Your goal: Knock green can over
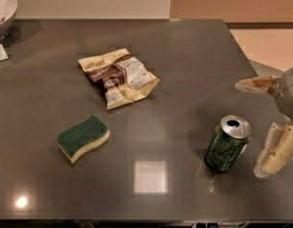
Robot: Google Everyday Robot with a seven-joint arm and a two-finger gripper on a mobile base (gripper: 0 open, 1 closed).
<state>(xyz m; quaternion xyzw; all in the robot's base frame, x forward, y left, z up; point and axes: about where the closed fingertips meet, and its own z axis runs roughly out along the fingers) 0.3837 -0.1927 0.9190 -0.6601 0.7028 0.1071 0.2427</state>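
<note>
The green can (227, 145) stands upright on the dark table (184, 70), near the front right. It is dark green with pale line markings and a silver top with an opened tab. My gripper (250, 127) is at the right edge of the view, just right of the can. It is open, with one pale finger (257, 83) behind the can and the other finger (276, 152) beside it on the right. Neither finger touches the can.
A green-and-yellow sponge (83, 137) lies at the front left. A brown and cream snack bag (119, 76) lies mid-table. A white bowl (3, 8) and a paper slip (0, 53) sit at the far left. The table's right edge is close to the can.
</note>
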